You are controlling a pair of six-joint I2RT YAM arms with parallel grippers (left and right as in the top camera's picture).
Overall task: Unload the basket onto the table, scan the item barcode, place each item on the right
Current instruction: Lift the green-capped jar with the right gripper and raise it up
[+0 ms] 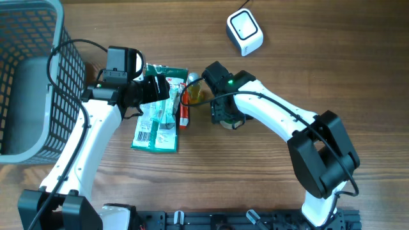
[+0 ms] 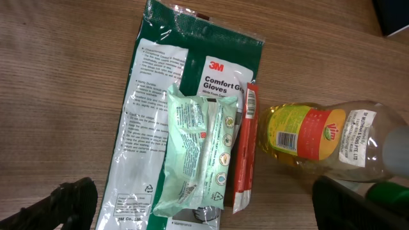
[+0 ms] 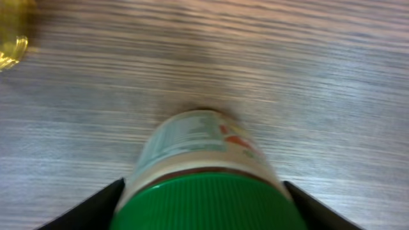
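The right gripper (image 3: 203, 189) is sitting low in the middle of the right wrist view. Its jaws are straddling the green lid (image 3: 204, 203) of a small jar (image 3: 198, 144), one finger at each side. I cannot tell whether they are pressing on it or just flanking it. The jar is resting on the table (image 1: 319, 57) just right of centre in the overhead view.

It looks stiff, light and smooth, so it is probably slippery. Across the ribbed lid seems the safest hold, leaving the label bare.

Further left, a Vim bottle (image 2: 319, 137) is lying beside a red sachet (image 2: 246, 147), a wipes packet (image 2: 192, 153) and a gloves packet (image 2: 153, 96). The left gripper (image 2: 204, 191) is hanging over them, spread wide and holding nothing.

Farthest off, the white scanner (image 1: 245, 32) is waiting at upper right and a grey basket (image 1: 61, 83) is standing at far left.
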